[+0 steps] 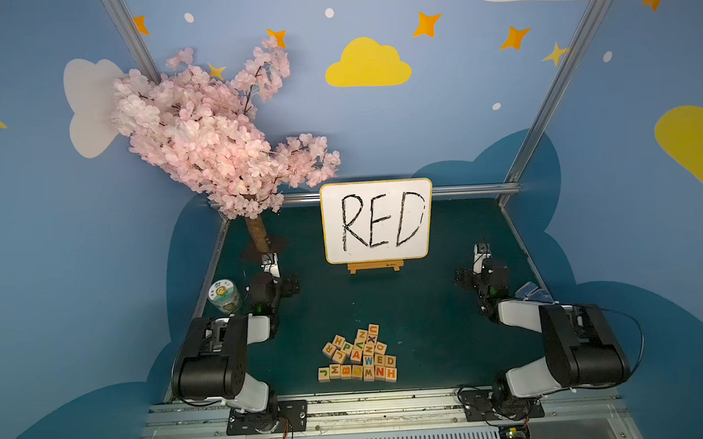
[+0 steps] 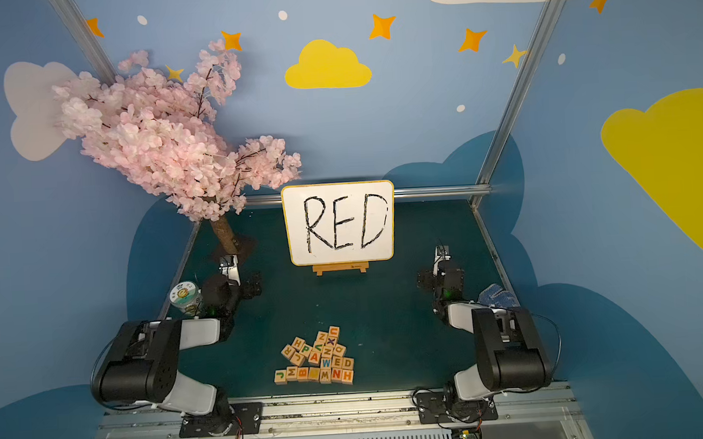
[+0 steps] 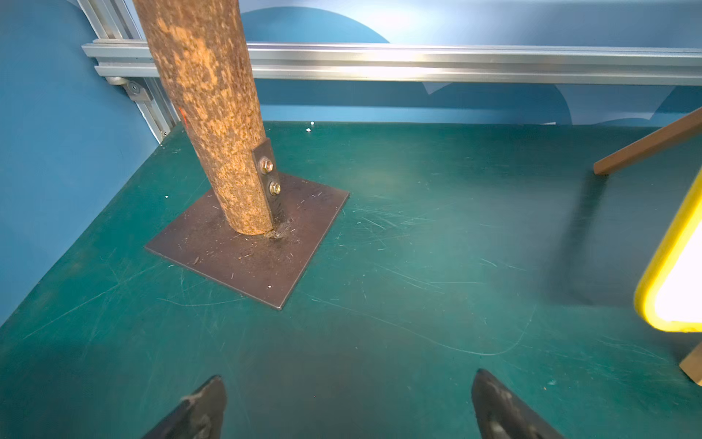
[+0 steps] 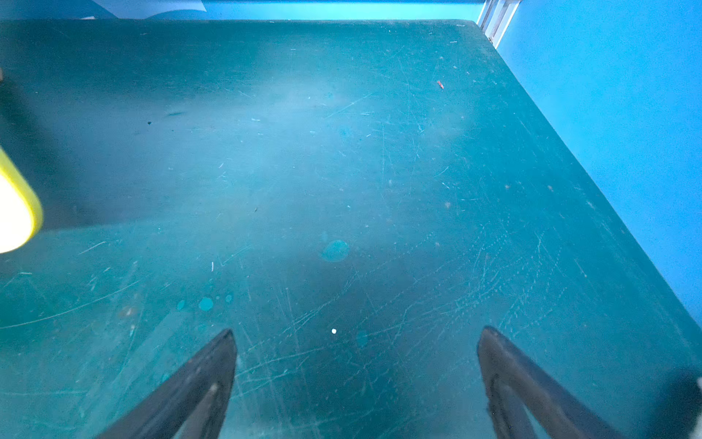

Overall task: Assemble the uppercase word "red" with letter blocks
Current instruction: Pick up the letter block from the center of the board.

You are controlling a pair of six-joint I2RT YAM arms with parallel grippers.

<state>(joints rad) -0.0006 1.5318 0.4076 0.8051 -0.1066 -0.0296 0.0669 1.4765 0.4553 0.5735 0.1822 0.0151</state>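
Observation:
The letter blocks (image 1: pixel 359 356) (image 2: pixel 314 358) lie in a tight pile of pale wooden cubes near the table's front edge in both top views. An R block (image 1: pixel 328 348) sits at the pile's left. An E block (image 1: pixel 378 360) and a D block (image 1: pixel 390 361) sit side by side at its right. My left gripper (image 1: pixel 270 260) (image 3: pixel 347 374) hovers open over bare green table far behind the pile, near the tree base. On the far right my right gripper (image 1: pixel 481 251) (image 4: pixel 361 330) is open too, with nothing between its fingers. Neither wrist view shows any block.
A yellow-framed whiteboard (image 1: pixel 377 221) handwritten "RED" stands on a small easel at the back centre. A pink blossom tree's trunk (image 3: pixel 212 114) rises from a metal plate (image 3: pixel 247 258) at the back left. A round jar (image 1: pixel 223 295) and a blue cloth (image 1: pixel 531 291) lie at the table's sides.

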